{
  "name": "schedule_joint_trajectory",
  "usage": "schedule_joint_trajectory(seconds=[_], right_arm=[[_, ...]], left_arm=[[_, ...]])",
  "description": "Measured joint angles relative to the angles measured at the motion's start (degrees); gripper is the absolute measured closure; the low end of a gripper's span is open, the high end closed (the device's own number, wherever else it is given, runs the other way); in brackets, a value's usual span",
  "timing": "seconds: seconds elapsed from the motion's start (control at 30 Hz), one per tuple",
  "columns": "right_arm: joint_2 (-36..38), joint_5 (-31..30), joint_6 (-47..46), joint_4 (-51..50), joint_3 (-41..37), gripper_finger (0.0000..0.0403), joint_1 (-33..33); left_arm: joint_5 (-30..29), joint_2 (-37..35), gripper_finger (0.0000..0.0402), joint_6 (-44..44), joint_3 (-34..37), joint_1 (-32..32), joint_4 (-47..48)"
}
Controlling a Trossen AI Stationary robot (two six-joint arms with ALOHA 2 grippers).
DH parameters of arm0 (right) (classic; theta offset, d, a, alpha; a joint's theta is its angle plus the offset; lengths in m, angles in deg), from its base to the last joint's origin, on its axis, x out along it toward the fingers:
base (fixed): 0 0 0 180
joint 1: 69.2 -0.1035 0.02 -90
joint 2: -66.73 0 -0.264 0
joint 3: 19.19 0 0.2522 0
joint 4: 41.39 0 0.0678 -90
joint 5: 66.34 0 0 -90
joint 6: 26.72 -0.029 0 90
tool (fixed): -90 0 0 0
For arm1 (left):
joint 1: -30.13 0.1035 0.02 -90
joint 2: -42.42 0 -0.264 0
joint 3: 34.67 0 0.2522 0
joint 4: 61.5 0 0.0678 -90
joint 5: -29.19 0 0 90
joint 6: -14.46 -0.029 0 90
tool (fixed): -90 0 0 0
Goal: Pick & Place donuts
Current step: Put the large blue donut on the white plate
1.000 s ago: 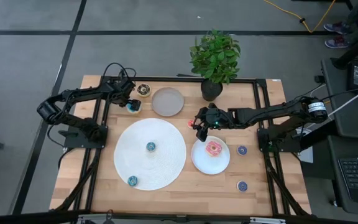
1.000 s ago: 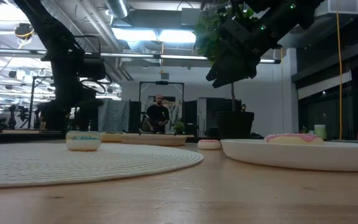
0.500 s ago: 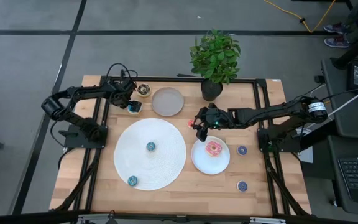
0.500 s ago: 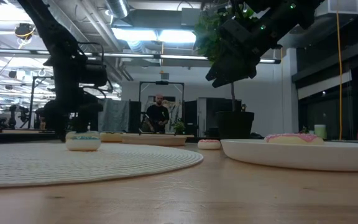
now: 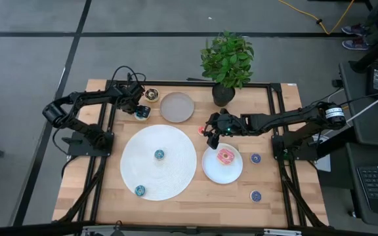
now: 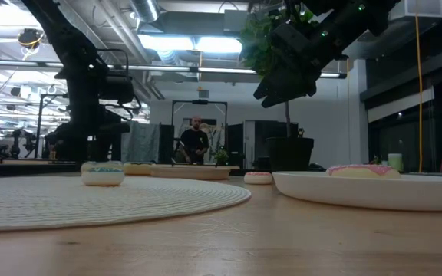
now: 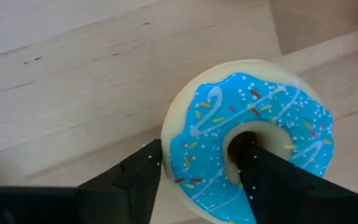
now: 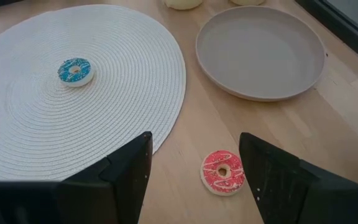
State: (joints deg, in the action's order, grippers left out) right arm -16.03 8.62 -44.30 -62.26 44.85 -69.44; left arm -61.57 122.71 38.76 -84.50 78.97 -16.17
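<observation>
While the blue donut (image 7: 250, 155) lies on the desk (image 5: 189, 196) beside the grey plate (image 5: 177, 107), the left gripper (image 5: 138, 109) straddles its wall, one finger in the hole, jaws not seen clamped; the right gripper (image 8: 191, 171) hovers with jaws apart above a small red-pink donut (image 8: 223, 172).

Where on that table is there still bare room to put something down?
The grey plate is bare, and so is most of the white mat. Bare wood runs along the table's near edge. It is crowded around the white plate, with small donuts nearby.
</observation>
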Motion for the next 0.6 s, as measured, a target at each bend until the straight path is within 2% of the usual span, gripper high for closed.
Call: schedule_joint_trajectory(seconds=[0.3, 0.6], right_arm=[[0.0, -0.45, 0.04, 0.08, 0.0, 0.0161, -0.01], [0.0, -0.71, -0.14, 0.09, 0.0, 0.0161, -0.01]], left_arm=[[4.45, -1.33, 0.0267, 0.91, 0.0, -0.24, 0.15], [8.48, -8.53, 0.0281, 4.78, -0.01, -1.72, 0.41]])
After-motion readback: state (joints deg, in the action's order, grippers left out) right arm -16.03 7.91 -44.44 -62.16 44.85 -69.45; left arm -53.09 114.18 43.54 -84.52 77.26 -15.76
